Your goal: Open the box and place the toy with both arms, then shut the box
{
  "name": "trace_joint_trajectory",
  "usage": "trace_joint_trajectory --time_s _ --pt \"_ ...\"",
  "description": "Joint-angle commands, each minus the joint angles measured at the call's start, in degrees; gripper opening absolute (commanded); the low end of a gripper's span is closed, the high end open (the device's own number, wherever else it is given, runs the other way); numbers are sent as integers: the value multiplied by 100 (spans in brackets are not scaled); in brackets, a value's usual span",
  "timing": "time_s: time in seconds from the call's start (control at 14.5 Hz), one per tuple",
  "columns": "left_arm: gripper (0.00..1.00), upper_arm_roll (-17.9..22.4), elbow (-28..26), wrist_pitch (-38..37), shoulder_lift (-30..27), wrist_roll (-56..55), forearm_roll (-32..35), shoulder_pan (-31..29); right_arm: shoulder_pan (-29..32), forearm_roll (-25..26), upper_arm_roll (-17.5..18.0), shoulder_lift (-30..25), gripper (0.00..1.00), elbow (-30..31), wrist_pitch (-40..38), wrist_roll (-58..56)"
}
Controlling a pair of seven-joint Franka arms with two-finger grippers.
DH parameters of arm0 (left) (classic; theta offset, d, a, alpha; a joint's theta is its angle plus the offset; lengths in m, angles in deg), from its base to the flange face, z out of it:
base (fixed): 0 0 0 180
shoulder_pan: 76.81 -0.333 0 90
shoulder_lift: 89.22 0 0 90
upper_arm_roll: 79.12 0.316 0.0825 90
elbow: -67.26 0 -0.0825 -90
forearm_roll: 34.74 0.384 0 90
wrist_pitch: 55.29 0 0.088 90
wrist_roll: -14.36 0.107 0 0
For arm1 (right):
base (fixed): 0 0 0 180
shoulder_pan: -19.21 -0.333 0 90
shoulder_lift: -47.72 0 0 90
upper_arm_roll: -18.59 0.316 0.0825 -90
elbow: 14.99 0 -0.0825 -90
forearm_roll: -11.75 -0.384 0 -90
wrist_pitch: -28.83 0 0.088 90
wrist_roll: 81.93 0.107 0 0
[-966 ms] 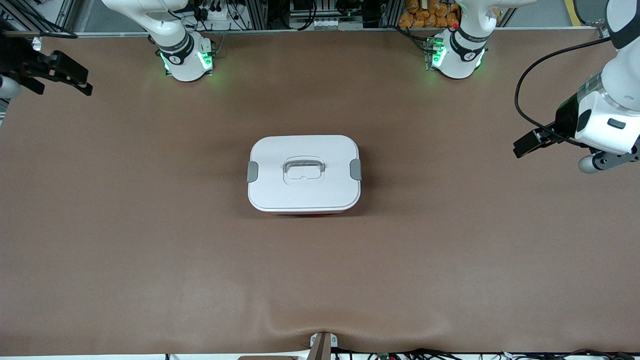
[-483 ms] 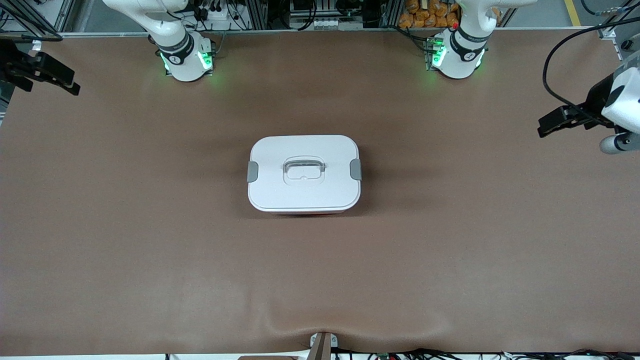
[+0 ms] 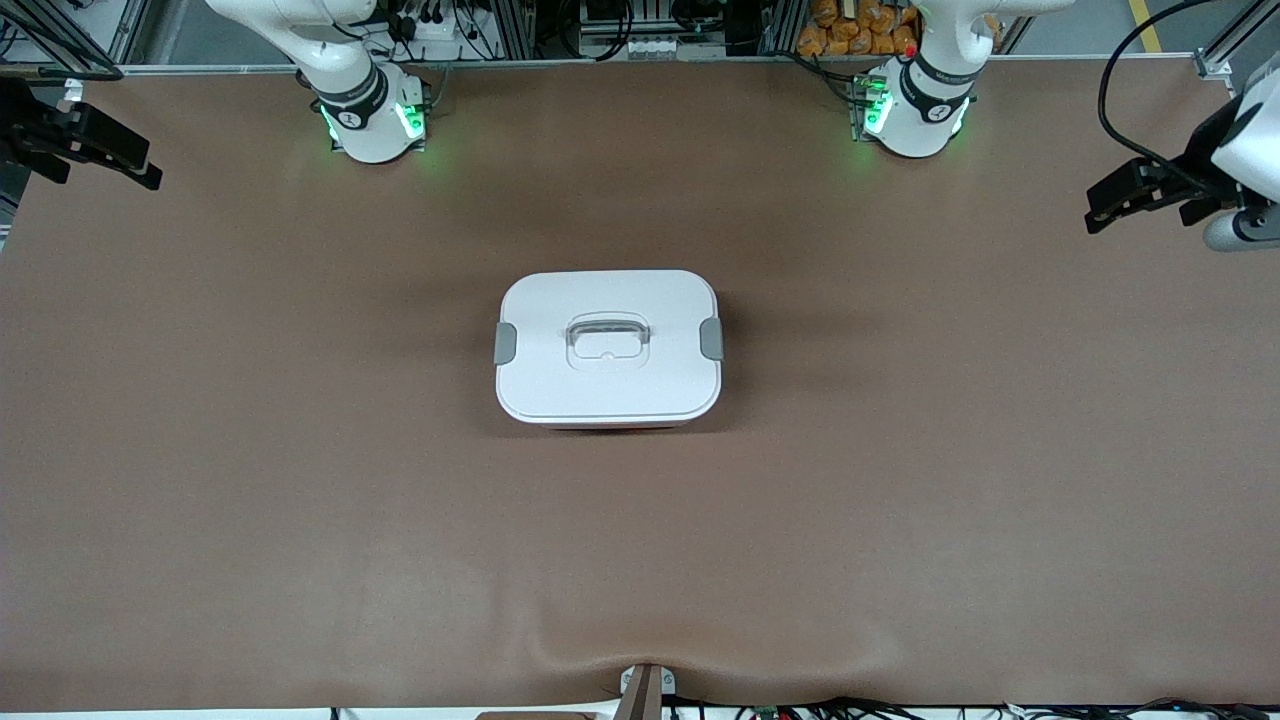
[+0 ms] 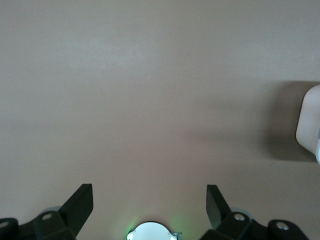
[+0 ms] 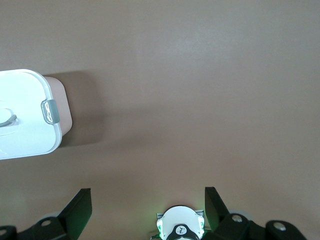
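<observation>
Front view: the box (image 3: 607,347) sits at mid-bench, well apart from every edge, its lid (image 3: 607,375) on and a grey clip (image 3: 505,343) at each short end; the clear handle (image 3: 607,335) lies in its recess at the lid's centre. The toy is not to be seen in any view. My left gripper (image 3: 1110,205) hangs over the bench edge at the left arm's end, near the corner on the bases' side, fingers spread and holding nothing. My right gripper (image 3: 145,170) hangs over the edge at the right arm's end, likewise near the corner on the bases' side, also spread and empty. Both bases (image 3: 372,118) show green lights along the bench edge farthest from the camera. Left wrist view: my two fingertips (image 4: 80,205) stand wide apart over bare brown bench (image 4: 150,100); only a corner of the box (image 4: 310,125) shows at the frame's border, well apart from the gripper (image 4: 148,206). Right wrist view: fingertips (image 5: 80,207) wide apart, nothing between them; the box (image 5: 25,115) with one clip (image 5: 49,111) shows well clear of the gripper (image 5: 148,207).
</observation>
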Motion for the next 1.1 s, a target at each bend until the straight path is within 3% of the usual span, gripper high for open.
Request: trace_joint_trajectory --time_s 0.0,1.03 --pt "100 36 -485 175 -418 90 -98 89 103 -133 103 -17 100 -68 -58 53" --pt "100 28 24 193 -146 204 -19 300 68 -133 121 -17 100 -59 -67 -27"
